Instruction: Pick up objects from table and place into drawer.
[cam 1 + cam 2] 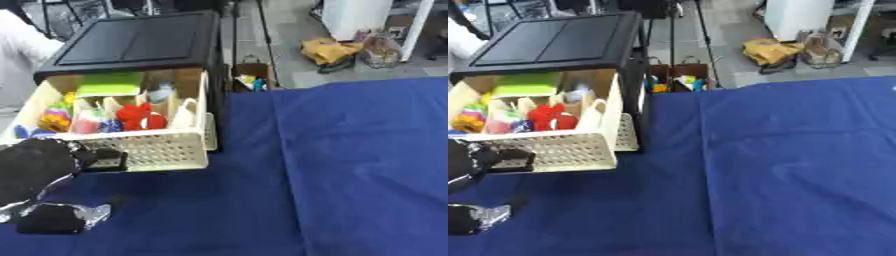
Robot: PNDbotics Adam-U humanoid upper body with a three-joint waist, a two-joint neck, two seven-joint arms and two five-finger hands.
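A cream drawer (157, 147) with a lattice front stands pulled out of a black cabinet (131, 40) at the table's far left. Inside lie a green flat item (109, 84), a red toy (140, 117), a yellow and multicoloured toy (54, 119), a pink item (87, 122) and a pale bottle-like thing (162, 92). My black left hand (39, 167) is at the drawer's front left corner and touches the lattice front. Its silver and black thumb shows below it. No loose object shows on the blue cloth. My right hand is out of sight.
The table is covered by a blue cloth (350, 175) that spreads right of the drawer. Beyond the far edge lies the floor, with an open brown box (249, 77) of small items and a yellow bag (328, 50).
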